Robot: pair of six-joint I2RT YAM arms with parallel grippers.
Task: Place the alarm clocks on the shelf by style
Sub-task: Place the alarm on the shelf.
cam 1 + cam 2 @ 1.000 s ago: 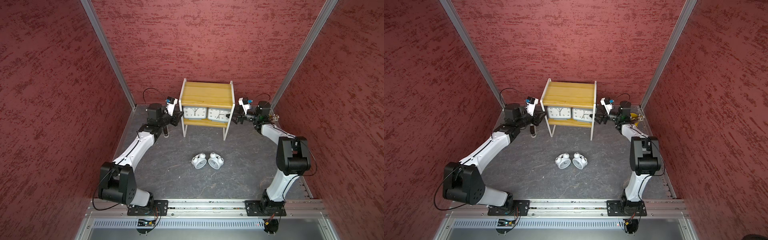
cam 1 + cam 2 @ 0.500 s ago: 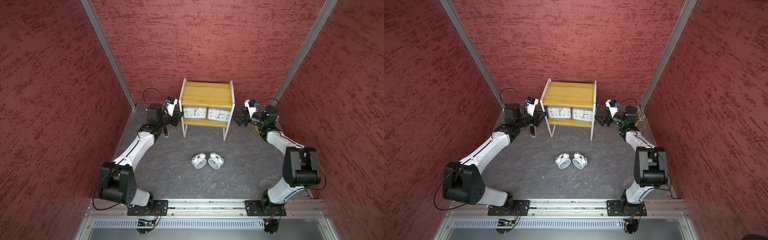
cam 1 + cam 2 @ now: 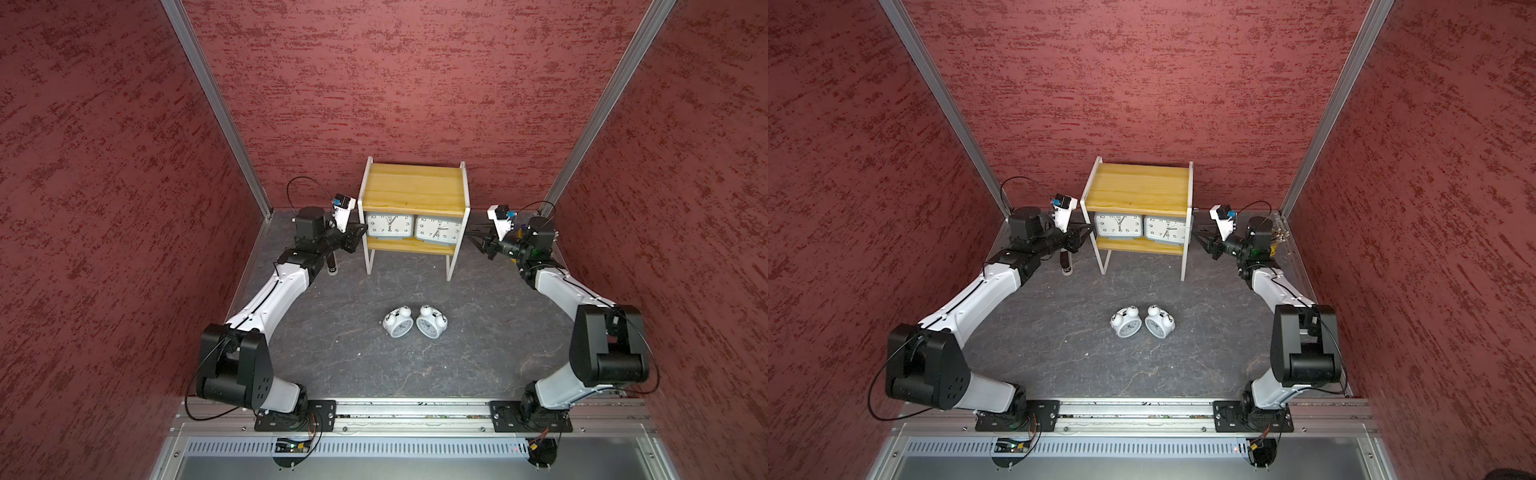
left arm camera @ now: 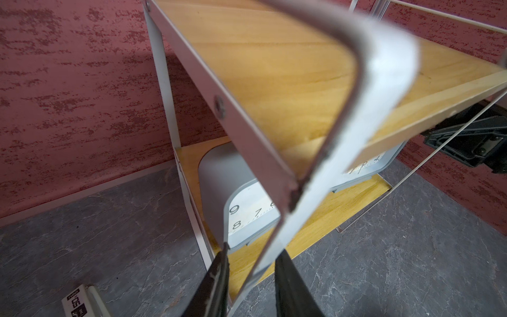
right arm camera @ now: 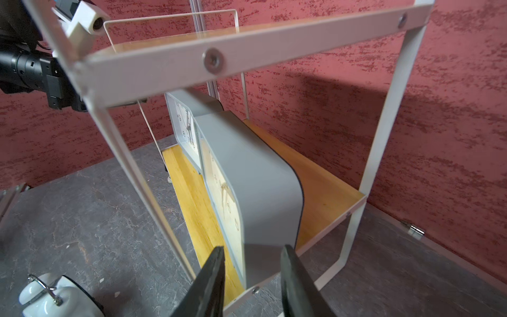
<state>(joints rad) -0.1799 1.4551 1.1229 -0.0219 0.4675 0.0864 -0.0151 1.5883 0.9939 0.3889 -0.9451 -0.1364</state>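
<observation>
The shelf (image 3: 413,189) (image 3: 1138,187) stands at the back wall. Two grey alarm clocks (image 3: 389,225) (image 3: 438,230) stand side by side on its lower board, faces forward. Two white twin-bell alarm clocks (image 3: 397,322) (image 3: 431,322) lie next to each other on the table in front. My left gripper (image 3: 360,230) (image 4: 252,251) is part open at the shelf's front left frame strip (image 4: 301,192). My right gripper (image 3: 471,235) (image 5: 253,248) hangs just off the shelf's right side, open, with nothing between its fingers. The nearer grey clock (image 5: 255,175) is just beyond them.
A dark cylindrical object (image 3: 331,266) lies on the table under my left forearm. A cup of pens (image 3: 1279,239) stands in the back right corner behind my right wrist. Red walls close in three sides. A metal rail (image 3: 415,415) runs along the front.
My right gripper has drawn back from the shelf's right side, its elbow has swung outward, and its jaws have narrowed. My left arm and the clocks have not moved.
</observation>
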